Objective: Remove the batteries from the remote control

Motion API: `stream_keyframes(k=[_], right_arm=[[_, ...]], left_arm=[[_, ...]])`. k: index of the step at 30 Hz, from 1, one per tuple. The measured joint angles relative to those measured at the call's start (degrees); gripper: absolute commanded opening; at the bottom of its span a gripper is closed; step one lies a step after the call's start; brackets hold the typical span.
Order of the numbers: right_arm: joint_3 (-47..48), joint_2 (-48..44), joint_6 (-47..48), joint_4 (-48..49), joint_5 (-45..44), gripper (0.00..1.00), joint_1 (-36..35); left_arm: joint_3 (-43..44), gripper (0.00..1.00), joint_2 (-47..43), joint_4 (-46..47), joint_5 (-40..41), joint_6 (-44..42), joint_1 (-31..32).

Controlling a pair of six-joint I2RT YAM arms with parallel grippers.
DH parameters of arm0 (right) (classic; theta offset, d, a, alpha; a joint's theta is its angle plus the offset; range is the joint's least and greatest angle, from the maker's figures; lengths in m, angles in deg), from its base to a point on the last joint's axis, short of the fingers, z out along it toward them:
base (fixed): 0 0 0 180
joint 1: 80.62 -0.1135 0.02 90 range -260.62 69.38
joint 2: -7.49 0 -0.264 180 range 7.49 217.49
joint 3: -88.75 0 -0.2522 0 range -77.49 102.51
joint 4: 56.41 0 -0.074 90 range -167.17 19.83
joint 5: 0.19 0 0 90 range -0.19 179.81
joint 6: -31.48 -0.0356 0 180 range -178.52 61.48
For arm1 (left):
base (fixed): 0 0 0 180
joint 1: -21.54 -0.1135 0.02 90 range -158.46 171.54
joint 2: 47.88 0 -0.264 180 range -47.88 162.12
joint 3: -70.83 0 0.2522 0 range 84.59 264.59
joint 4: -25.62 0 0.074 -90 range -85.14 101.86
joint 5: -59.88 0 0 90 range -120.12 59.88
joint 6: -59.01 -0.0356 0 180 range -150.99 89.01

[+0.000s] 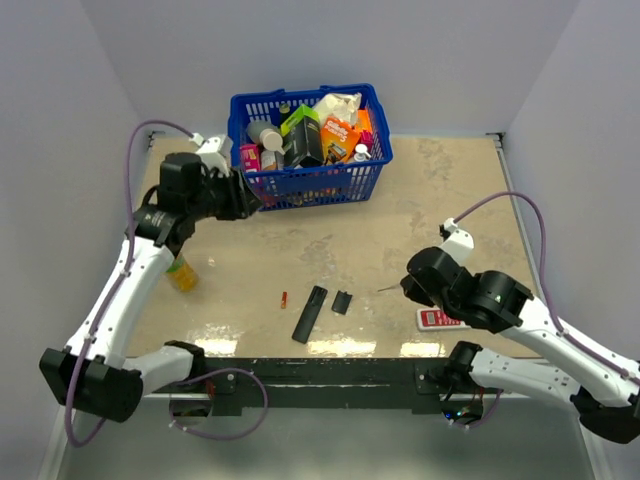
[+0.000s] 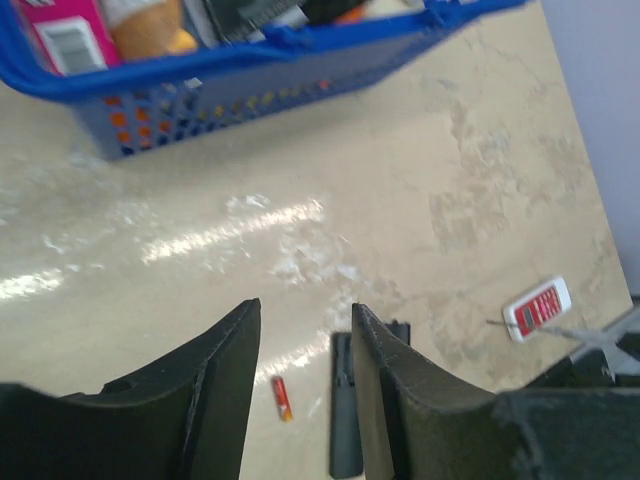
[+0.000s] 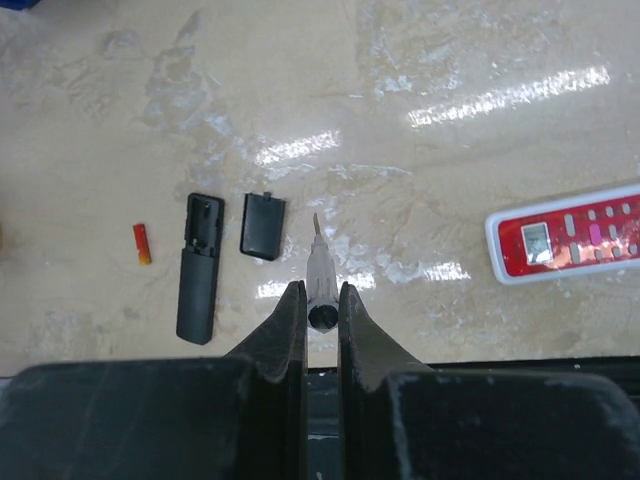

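1. The right gripper (image 3: 320, 290) is hanging well above the near part of the table (image 1: 450, 200). Its two fingers are pressing together on the handle of a small pointed tool (image 3: 320, 272), and the tool's thin metal tip is pointing away from the arm, close to the black cover.
2. A red and white remote (image 3: 566, 245) is lying face up to the right of that gripper, near the table's front edge, with its screen and buttons showing.
3. The black remote (image 3: 199, 268) is lying to the left of the tool, back side up. Its battery compartment is standing open at the far end, and I cannot tell whether any cell is sitting inside it.
4. The black cover (image 3: 262, 226) is lying flat just to the right of the remote's open end, not touching it.
5. One red battery (image 3: 141, 244) is lying on the bare table to the left of the remote's open end, a little apart from it. Neither gripper is touching it.
6. A yellow bottle (image 1: 182, 272) is showing on the left side of the table, partly hidden under the left arm.
7. The left gripper (image 2: 305, 310) is hovering farther back, by the near left corner of the basket. Its fingers are standing apart with nothing between them.
8. The blue basket (image 1: 320, 185) is sitting at the far middle of the table, holding boxes and bottles.
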Motion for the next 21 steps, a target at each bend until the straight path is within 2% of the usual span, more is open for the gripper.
stream_keyframes(k=[6,13,17,21], right_arm=[[0.24,1.22,-7.72,-7.5,-0.46,0.0,0.0],[4.7,9.25,-13.55,-14.49,-8.61,0.0,0.22],[6.8,13.79,-8.9,-11.74,-12.92,0.0,2.54],[8.37,17.81,3.08,-4.17,-9.75,0.0,8.09]], left_arm=[[-8.85,0.45,-6.99,0.81,1.51,1.97,11.08],[-13.33,0.47,-4.81,4.55,6.78,5.16,30.14],[-14.19,0.47,-1.31,8.39,9.22,6.45,39.95],[-15.58,0.47,0.04,10.49,11.52,7.61,43.28]])
